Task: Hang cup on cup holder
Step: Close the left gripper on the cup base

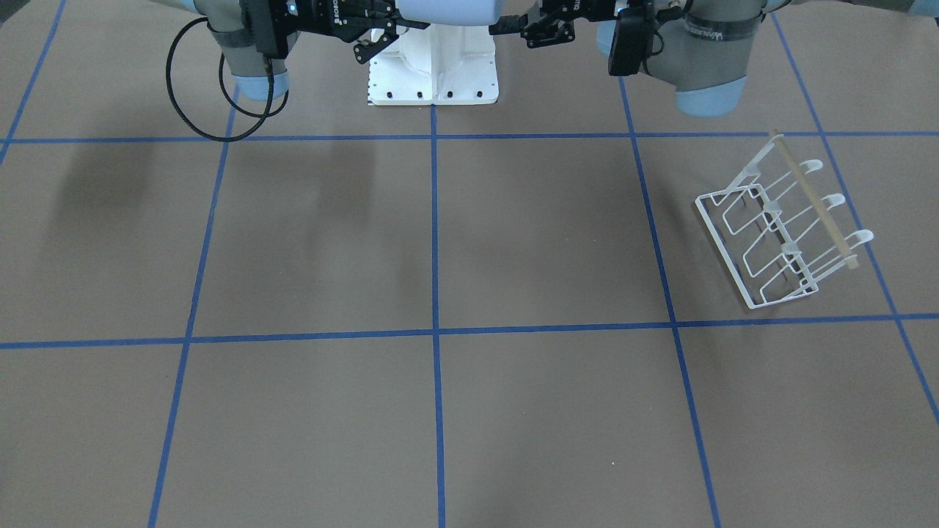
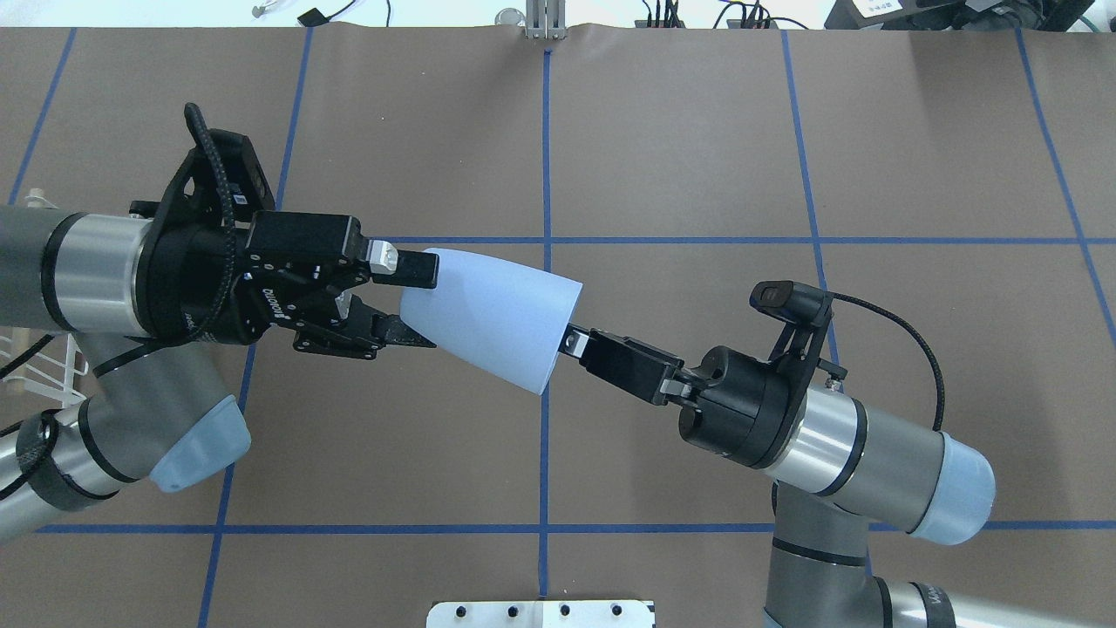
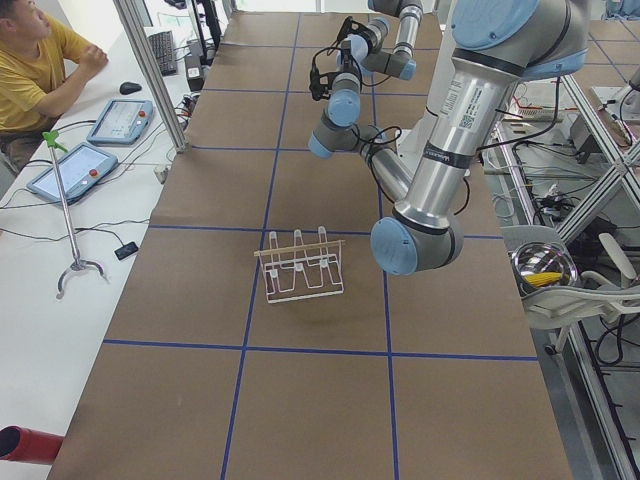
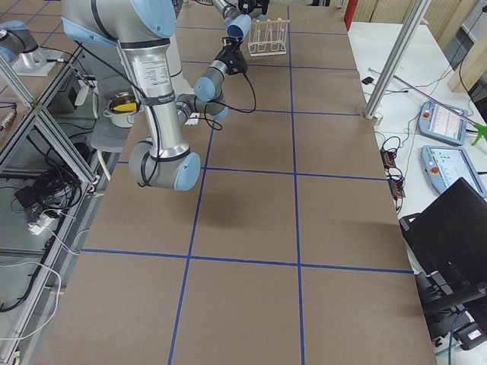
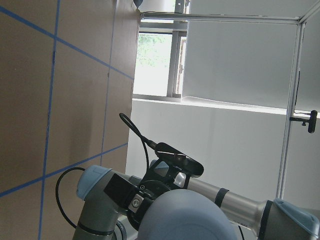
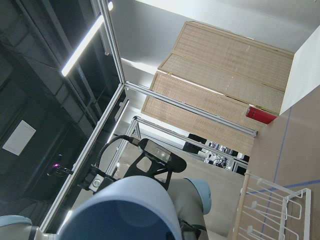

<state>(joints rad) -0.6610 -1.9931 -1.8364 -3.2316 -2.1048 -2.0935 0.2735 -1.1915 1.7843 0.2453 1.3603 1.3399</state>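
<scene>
Cup [image 2: 488,318] fills the foreground of both wrist views: pale blue-grey, unmarked, lying sideways in mid-air over the brown table [image 2: 697,131]. Far left, the white wire cup holder [image 1: 785,227] stands on the table, well apart from the cup. My left gripper [image 2: 433,305] is open around the cup's narrow base. My right gripper [image 2: 568,340], marked "ROBO…" in the front view, pinches the rim, one finger vanishing into the mouth.
</scene>
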